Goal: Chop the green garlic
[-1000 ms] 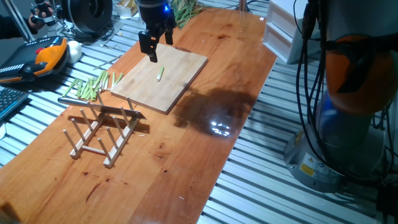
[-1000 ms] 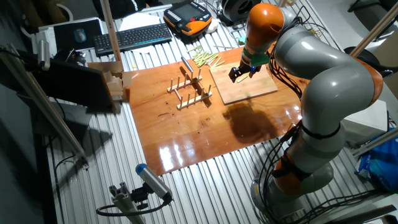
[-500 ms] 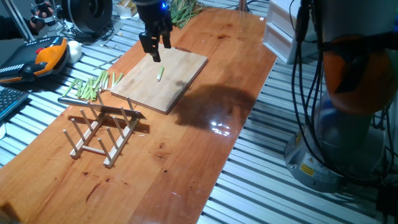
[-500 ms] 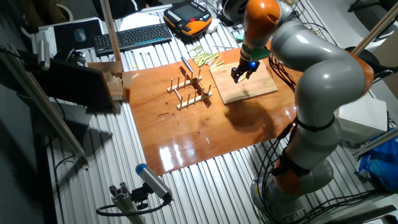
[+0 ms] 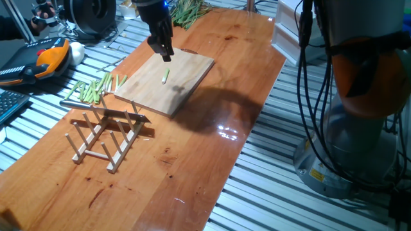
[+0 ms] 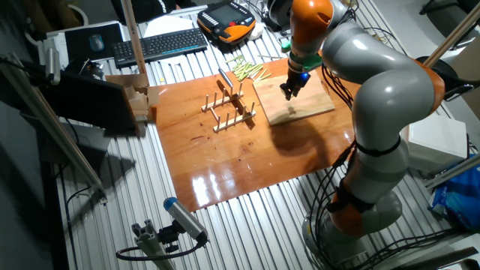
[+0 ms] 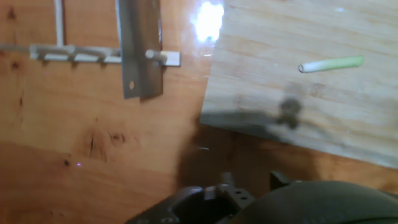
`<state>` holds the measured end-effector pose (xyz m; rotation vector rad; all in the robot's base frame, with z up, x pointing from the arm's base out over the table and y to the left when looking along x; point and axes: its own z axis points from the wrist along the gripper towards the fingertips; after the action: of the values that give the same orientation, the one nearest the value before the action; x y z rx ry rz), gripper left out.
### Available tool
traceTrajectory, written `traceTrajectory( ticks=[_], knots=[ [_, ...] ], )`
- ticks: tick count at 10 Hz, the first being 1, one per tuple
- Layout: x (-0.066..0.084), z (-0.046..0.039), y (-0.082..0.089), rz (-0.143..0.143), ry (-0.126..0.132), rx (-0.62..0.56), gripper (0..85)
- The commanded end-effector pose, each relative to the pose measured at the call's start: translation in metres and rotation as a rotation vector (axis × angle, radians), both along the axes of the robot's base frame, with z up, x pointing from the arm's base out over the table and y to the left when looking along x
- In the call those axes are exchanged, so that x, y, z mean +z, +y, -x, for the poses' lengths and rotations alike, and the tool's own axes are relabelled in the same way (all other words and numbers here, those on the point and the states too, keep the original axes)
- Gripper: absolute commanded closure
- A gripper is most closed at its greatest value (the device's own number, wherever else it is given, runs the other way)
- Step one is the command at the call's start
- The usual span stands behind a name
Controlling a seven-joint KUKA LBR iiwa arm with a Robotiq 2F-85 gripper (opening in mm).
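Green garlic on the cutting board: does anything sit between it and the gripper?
Nothing visible does. The green garlic lies alone on the cutting board, with the gripper hanging above the board's far edge, apart from it.

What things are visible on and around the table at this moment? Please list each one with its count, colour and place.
green garlic: one, pale green with a whitish end, lying on the cutting board.
cutting board: one, light wood, on the far half of the table.
knife: one, grey blade, resting across the wooden rack.
wooden rack: one, pale wood with pegs, beside the board.
heap of green sticks: one heap, light green, at the table edge next to the board.
bunch of long stalks: one, dark green, at the far end of the table.
table: one, glossy brown wood.
keyboard: one, black, beyond the table.
hand: one, black, above the board's far edge; its jaws are partly open.
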<state>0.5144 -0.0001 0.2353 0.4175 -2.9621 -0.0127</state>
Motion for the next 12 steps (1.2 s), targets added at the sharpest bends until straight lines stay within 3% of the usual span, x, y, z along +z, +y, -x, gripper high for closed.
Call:
traceTrajectory(
  ticks=[1, 6, 7, 8, 9, 10, 11, 12],
  knots=[
    [0.0, 0.0, 0.0, 0.0, 0.0, 0.0, 85.0],
    [-0.0001, 0.0004, -0.0017, -0.002, 0.0, -0.009, 85.0],
    [-0.0001, 0.0004, -0.0017, -0.009, -0.046, -0.016, 85.0],
    [-0.0001, 0.0004, -0.0017, -0.06, -0.07, -0.07, 85.0],
    [-0.0001, 0.0004, -0.0017, -0.047, -0.038, -0.114, 85.0],
    [-0.0001, 0.0004, -0.0017, -0.064, 0.019, -0.117, 85.0],
    [-0.0001, 0.0004, -0.0017, -0.111, 0.085, -0.11, 85.0],
    [-0.0001, 0.0004, -0.0017, -0.084, 0.076, -0.101, 85.0]
  ],
)
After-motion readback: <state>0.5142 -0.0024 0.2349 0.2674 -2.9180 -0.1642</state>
